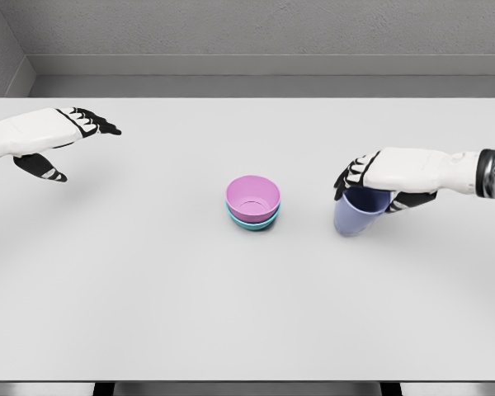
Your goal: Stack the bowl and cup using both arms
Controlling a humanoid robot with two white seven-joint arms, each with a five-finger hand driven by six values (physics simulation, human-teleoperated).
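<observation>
Desk (148,313): carries everything
Left robot hand (66,136): well left of the pink bowl, fingers relaxed, grasping nothing
Right robot hand (371,177): right of the pink bowl, clasping the cup's rim
Pink bowl (252,198): nested in the teal bowl (256,223)
Cup (356,216): tilted; judgement: level it, lift clear, centre over the pink bowl, lower gently

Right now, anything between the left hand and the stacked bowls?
Nothing. In the head view, only bare table lies between the open left hand and the pink bowl nested in the teal bowl. The cup sits on the far side.
</observation>
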